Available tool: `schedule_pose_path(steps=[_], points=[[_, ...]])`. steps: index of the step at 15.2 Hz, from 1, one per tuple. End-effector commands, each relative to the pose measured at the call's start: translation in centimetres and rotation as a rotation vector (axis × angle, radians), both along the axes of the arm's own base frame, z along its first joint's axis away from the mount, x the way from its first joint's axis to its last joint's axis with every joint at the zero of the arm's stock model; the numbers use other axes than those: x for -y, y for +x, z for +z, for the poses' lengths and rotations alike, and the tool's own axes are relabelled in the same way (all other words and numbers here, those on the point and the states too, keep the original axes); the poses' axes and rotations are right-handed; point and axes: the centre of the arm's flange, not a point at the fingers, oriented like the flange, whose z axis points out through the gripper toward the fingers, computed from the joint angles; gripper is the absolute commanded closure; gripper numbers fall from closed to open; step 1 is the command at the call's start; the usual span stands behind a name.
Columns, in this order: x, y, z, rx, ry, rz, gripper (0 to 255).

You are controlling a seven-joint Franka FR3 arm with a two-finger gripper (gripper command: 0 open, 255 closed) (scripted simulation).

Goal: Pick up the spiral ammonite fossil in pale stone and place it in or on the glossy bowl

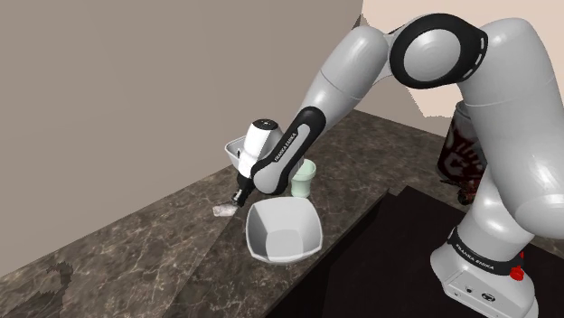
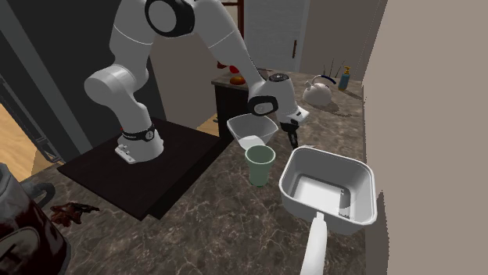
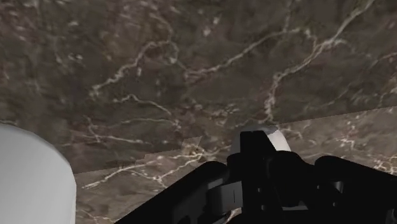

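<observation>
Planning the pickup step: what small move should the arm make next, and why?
Probably nudge the gripper over the fossil: it lies on the counter just beside the gripper's tip, not lifted, and the bowl sits close by.

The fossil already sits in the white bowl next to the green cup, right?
No. The fossil lies on the counter by the gripper, outside the white bowl next to the green cup; the shoulder view shows it.
</observation>
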Motion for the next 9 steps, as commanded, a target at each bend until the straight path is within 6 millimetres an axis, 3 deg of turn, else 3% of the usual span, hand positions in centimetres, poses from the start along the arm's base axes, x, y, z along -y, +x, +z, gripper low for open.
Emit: schedule_pose_path(steps=[1,3,4,7,8,9], points=[[0.0,0.0,0.0,0.000,0.000,0.000,255],[0.0,0.0,0.0,0.000,0.000,0.000,255],[0.0,0.0,0.0,0.000,0.000,0.000,0],[-4.9,6.0,1.2,-0.126,-0.250,0.494,0],[-7.0,7.2,1.2,-0.163,-0.324,0.641,0],[-6.9,7.2,0.7,-0.163,-0.324,0.641,0]])
